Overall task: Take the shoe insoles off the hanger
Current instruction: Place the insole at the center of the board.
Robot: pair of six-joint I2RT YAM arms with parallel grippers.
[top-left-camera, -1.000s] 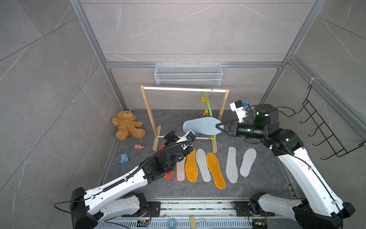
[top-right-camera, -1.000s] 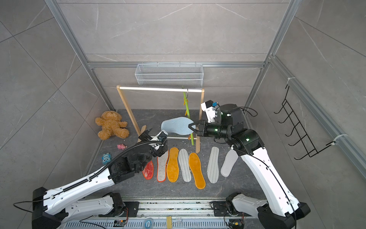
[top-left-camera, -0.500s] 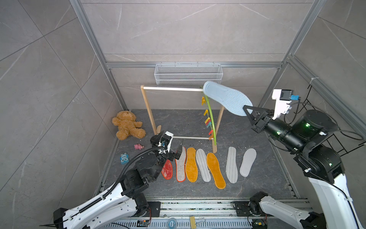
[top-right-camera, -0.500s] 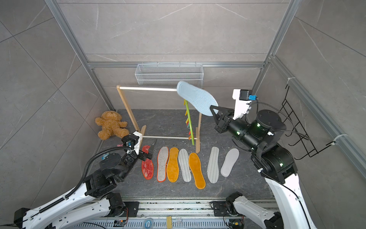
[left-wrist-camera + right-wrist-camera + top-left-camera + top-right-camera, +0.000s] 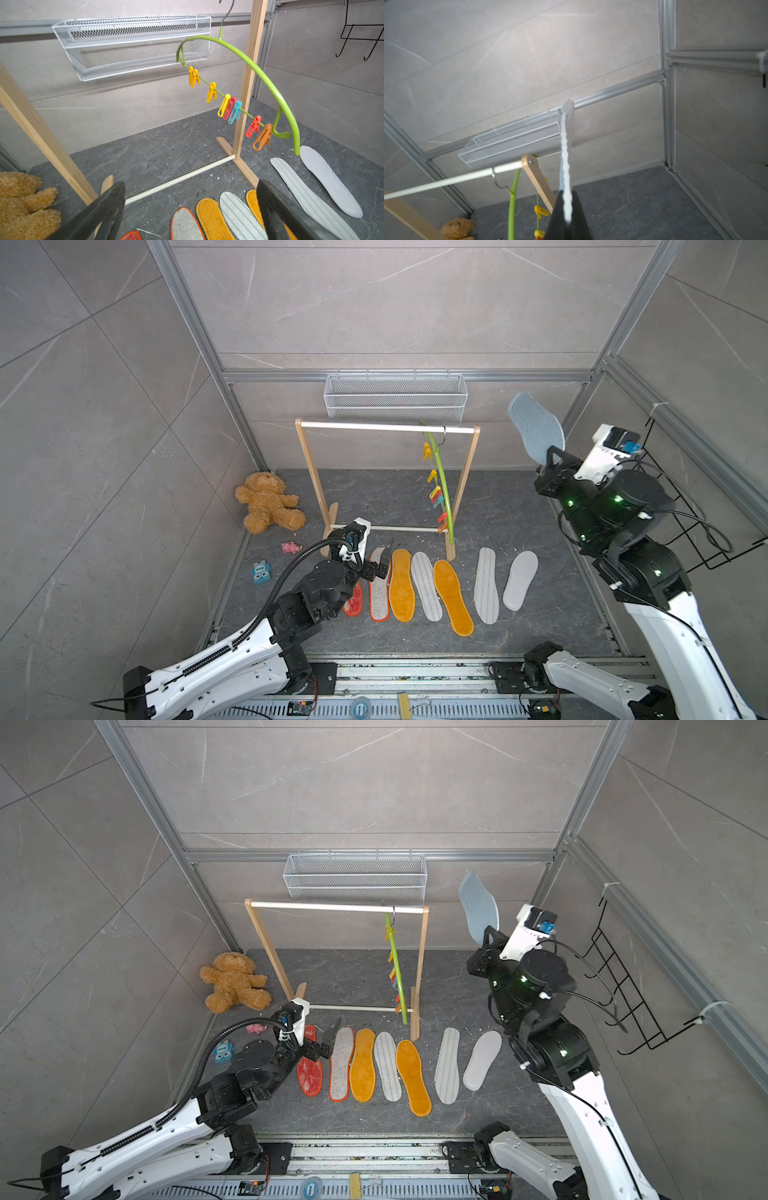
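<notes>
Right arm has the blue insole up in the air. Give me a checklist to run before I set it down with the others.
1. Grip: right gripper shut on pale blue insole: ok.
2. Insole apart from wooden rail frame: ok.
3. Drop spot: bare floor beside white insole: ok.
4. Other arm: left gripper open, empty, away from that spot: ok.
5. All clips on hanger empty: ok.
6. Right arm's clearance from black wire rack: cannot tell.

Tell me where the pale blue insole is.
In a top view the pale blue-grey foot-shaped insole is held aloft in the shut right pincer, right of the wooden rail frame.
</notes>
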